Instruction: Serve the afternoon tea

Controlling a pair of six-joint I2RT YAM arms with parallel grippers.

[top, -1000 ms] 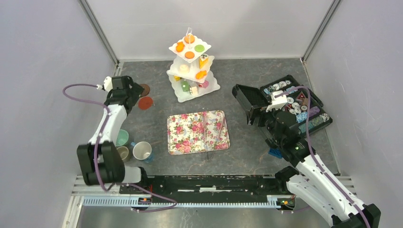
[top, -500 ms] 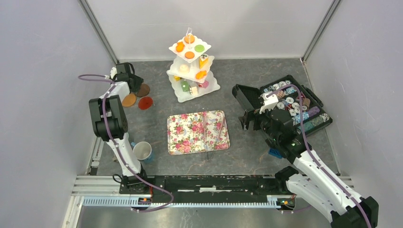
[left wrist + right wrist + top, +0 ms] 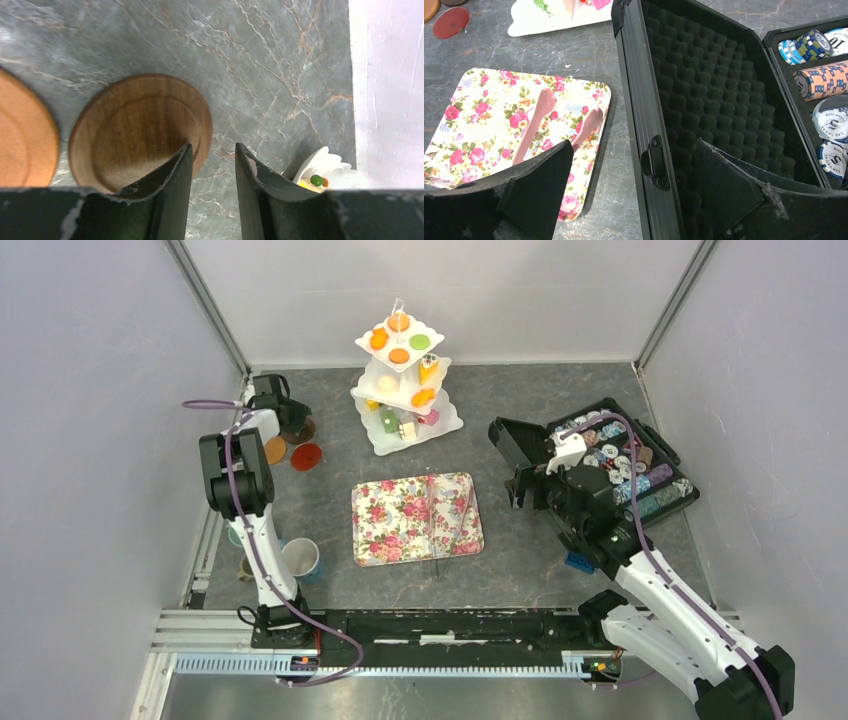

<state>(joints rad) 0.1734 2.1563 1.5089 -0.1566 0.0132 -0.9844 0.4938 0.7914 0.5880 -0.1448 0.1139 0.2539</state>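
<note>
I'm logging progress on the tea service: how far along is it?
Done: nothing served yet; the floral tray holds only pink tongs. In hand: the left end effector straddles the rim of the dark brown saucer, jaws not closed on it. Left: the other saucers, the white cup and the cakes on the tiered stand need setting out.

Bright, even, diffuse light; only soft shadows rim the brown saucer [image 3: 130, 125], and all views look sharp.
</note>
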